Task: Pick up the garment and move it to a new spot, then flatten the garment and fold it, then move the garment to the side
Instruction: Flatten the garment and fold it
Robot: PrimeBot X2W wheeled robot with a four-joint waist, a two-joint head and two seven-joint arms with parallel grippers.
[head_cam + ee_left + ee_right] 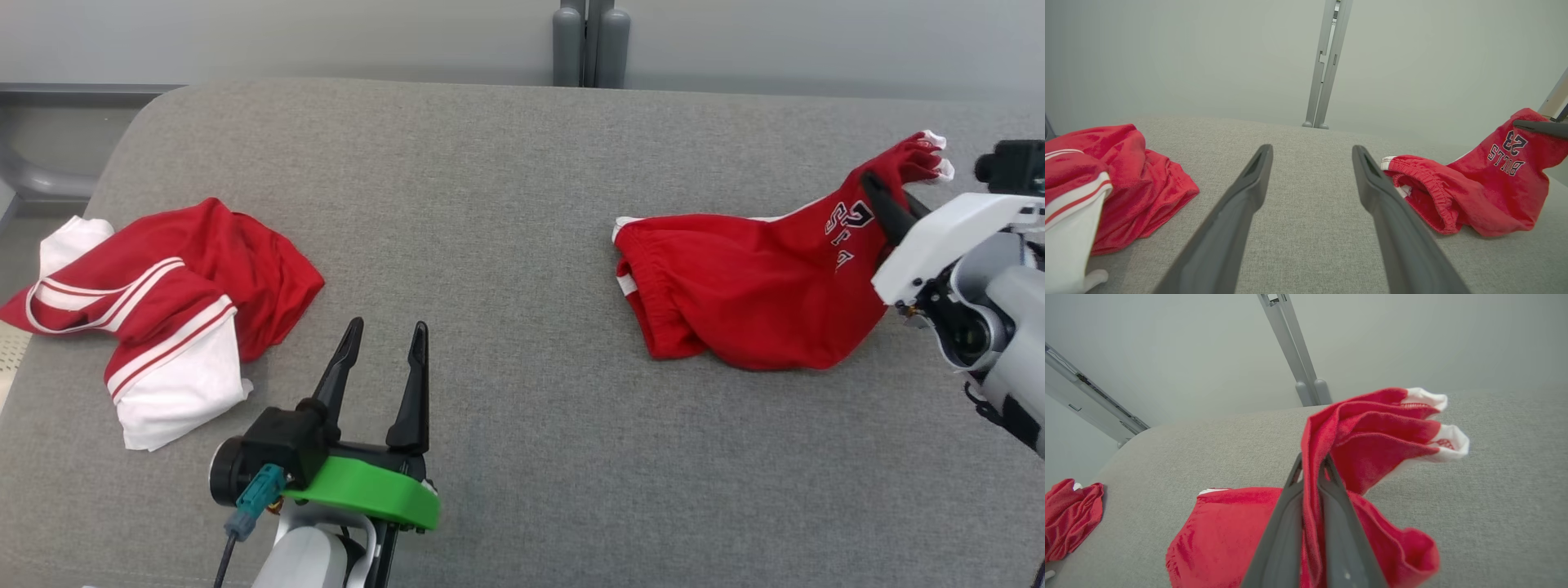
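While in right gripper (1313,462), red shorts (735,286)

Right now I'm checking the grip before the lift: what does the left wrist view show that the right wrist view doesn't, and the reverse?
Left wrist view's extra: the BULLS 23 print on the shorts, and the left gripper open above the table. Right wrist view's extra: the pinch itself, with the right gripper shut on the red cloth and the white-trimmed leg hems bunched beyond its tips. Shared: the shorts, the red jersey lying apart, the grey table, and the post behind.
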